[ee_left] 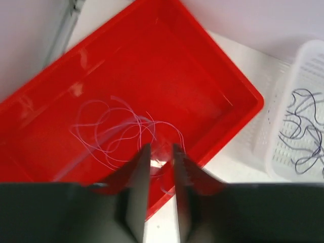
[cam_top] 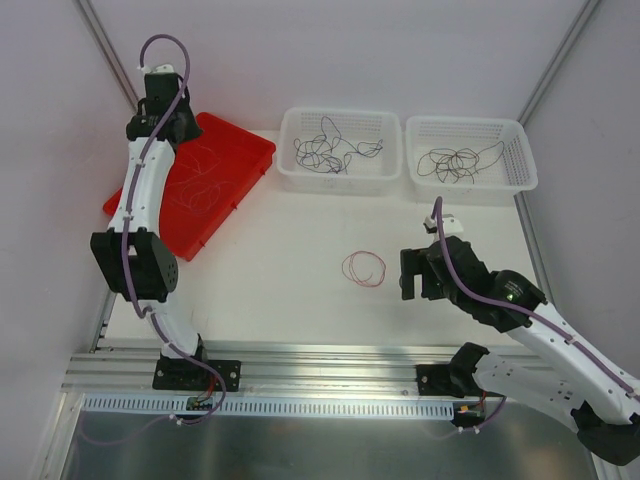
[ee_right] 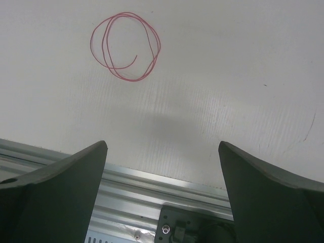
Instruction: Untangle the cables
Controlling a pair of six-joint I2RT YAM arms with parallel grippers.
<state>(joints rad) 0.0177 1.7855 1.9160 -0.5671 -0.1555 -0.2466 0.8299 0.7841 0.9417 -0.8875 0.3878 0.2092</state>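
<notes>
Pale thin cables [ee_left: 116, 131] lie tangled in a red tray [ee_left: 202, 66] at the back left of the table. My left gripper [ee_left: 161, 148] hangs over the tray's far corner, its jaws a narrow gap apart, with a strand running just past the tips. A red-pink cable [cam_top: 364, 267] lies coiled on the white table, also seen in the right wrist view [ee_right: 126, 46]. My right gripper [ee_right: 162, 144] stands wide open and empty to the right of that coil [cam_top: 420, 272], near the table's front edge.
Two white baskets stand at the back. The left basket [cam_top: 340, 115] holds dark purple cables [cam_top: 335, 150]; the right basket [cam_top: 465, 125] holds black cables [cam_top: 455, 163]. A metal rail [cam_top: 330, 365] runs along the front edge.
</notes>
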